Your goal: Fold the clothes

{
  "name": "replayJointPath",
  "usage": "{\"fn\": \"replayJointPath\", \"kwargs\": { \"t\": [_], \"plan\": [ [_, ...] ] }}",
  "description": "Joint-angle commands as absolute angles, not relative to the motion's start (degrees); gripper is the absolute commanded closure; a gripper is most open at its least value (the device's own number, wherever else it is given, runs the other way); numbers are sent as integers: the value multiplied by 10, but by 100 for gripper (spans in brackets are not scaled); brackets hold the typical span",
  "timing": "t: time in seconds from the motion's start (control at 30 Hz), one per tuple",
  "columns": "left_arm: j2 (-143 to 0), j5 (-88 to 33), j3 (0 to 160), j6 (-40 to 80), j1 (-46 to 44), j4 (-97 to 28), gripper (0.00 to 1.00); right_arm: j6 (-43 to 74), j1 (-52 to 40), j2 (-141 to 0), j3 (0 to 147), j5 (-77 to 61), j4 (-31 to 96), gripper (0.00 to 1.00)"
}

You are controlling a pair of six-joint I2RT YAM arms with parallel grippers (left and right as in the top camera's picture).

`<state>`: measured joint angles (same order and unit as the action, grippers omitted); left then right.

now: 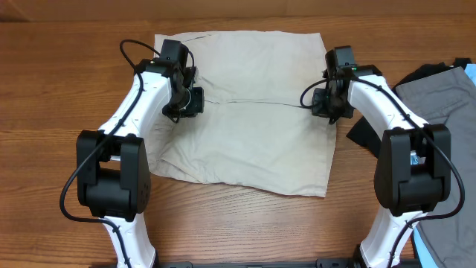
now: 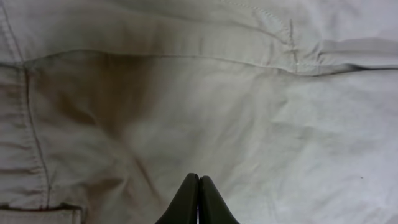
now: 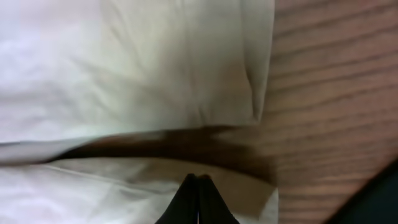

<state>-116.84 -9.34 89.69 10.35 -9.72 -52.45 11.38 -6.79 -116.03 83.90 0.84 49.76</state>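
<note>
Shorts (image 1: 253,112) lie spread on table (image 1: 59,74); left claw (image 2: 198,178) and right claw (image 3: 198,178) fully closed, nothing visibly gripped.

Matt cream cloth shorts (image 1: 253,112), softly creased, wood-grain table (image 1: 67,82) with slight sheen, grey garment (image 1: 440,93) probably cloth

The shorts (image 1: 253,112) lie spread on the middle of the table (image 1: 59,74). One half is toward 12 o'clock and the other toward 6, and they meet along a line running from 9 to 3. The left gripper (image 1: 190,100) sits over the 9 o'clock end of that line, the right gripper (image 1: 325,103) over the 3 o'clock end. Another garment (image 1: 439,93) lies on the table at 3 o'clock from the shorts, apart from them.
</note>
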Motion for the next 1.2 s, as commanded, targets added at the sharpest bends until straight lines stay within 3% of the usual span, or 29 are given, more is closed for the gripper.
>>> {"fn": "replayJointPath", "kwargs": {
  "t": [0.0,0.23,0.43,0.67,1.17],
  "plan": [
    [-1176,-70,892,108,-93,-525,96,121,-69,-1162,835,15,486,96],
    [-1176,-70,892,107,-93,-526,96,121,-64,-1125,903,-21,545,96],
    [-1176,-70,892,108,-93,-530,96,123,-63,-1114,877,-22,608,96],
    [-1176,-70,892,107,-93,-530,96,134,-62,-1114,767,-11,478,96],
    [-1176,-101,888,107,-95,-516,96,138,-60,-1145,773,17,373,96]
  ]
}}
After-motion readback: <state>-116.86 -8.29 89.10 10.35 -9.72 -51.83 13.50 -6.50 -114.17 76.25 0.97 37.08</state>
